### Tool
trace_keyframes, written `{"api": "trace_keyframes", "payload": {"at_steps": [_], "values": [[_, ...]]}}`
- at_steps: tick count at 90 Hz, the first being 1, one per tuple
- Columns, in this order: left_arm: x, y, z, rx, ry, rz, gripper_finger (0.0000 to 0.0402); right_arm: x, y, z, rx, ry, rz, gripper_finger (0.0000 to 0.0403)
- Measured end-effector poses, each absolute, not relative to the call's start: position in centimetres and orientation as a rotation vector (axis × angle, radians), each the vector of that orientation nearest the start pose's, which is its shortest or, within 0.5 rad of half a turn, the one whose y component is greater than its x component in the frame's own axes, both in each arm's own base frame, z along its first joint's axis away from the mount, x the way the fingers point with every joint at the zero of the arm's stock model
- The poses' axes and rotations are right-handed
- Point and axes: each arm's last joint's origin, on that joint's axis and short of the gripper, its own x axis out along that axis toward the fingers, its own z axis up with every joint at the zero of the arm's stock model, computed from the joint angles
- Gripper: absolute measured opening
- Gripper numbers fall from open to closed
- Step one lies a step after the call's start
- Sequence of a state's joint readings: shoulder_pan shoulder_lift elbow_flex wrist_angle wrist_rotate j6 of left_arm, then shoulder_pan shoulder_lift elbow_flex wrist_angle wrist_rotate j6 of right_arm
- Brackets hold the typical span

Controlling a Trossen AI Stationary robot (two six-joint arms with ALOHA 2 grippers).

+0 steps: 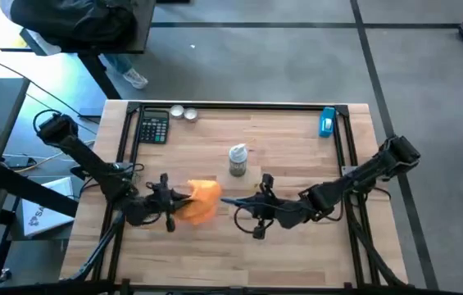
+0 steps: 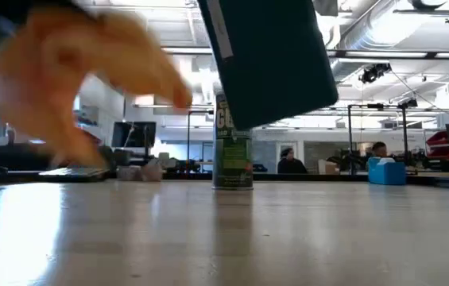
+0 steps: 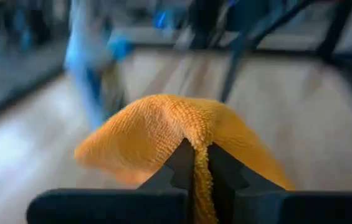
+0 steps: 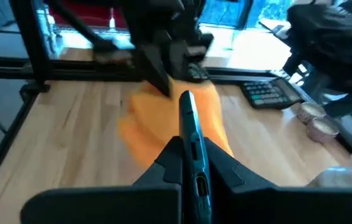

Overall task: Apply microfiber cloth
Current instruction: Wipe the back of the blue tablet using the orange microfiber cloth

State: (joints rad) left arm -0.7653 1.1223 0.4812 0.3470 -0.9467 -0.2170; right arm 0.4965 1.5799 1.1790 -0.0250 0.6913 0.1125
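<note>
The orange microfiber cloth (image 1: 201, 201) hangs bunched above the table's near middle, with my left gripper (image 1: 174, 199) shut on it. Facing it from the right, my right gripper (image 1: 247, 208) is shut on a dark flat device (image 1: 231, 201). The device shows edge-on in the right wrist view (image 4: 188, 115), with the cloth (image 4: 157, 127) just behind its free end; I cannot tell whether they touch. In the low view the cloth (image 2: 73, 79) and the tilted device (image 2: 268, 56) are both clear of the tabletop. A small green spray bottle (image 1: 238, 160) stands upright behind them. My left gripper pinches a gathered fold of the cloth (image 3: 195, 134) between its two fingers, coming roughly level from the table's left. The cloth bulges out past the fingertips and hangs clear of the table. My right gripper pinches the device's two flat faces (image 4: 191, 152) between its fingers at the end nearest the wrist. The fingers come roughly level from the table's right and lie along it. The device stands on edge, its free end toward the cloth, lifted clear.
A calculator (image 1: 154, 127) and two small round tins (image 1: 183, 113) lie at the far left, a blue object (image 1: 327, 121) at the far right. A black frame (image 1: 247, 105) runs around the tabletop. People sit in the room beyond (image 2: 292, 161).
</note>
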Motion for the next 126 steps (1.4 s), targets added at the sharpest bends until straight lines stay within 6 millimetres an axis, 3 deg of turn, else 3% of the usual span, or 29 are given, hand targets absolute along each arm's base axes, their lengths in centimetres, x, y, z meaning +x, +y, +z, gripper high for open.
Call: {"api": "trace_keyframes", "payload": {"at_steps": [19, 39, 62, 92, 126], "values": [[17.9, -13.7, 24.8, 0.127, -0.031, 0.143, 0.0001, 32.6, 13.9, 30.1, -0.113, 0.246, -0.368, 0.0], [20.1, -12.4, 24.8, 0.175, -0.101, 0.144, 0.0, 33.3, 12.6, 30.4, -0.066, 0.217, -0.374, 0.0], [23.0, -10.5, 23.6, 0.202, -0.154, 0.103, 0.0, 34.8, 12.9, 28.8, -0.021, 0.222, -0.309, 0.0], [22.8, -10.2, 25.1, 0.268, -0.31, 0.114, 0.0, 35.1, 13.0, 29.1, 0.013, 0.184, -0.259, 0.0], [24.2, -10.9, 22.1, 0.195, -0.163, 0.056, 0.0, 35.4, 12.7, 29.9, 0.029, 0.103, -0.258, 0.0]]}}
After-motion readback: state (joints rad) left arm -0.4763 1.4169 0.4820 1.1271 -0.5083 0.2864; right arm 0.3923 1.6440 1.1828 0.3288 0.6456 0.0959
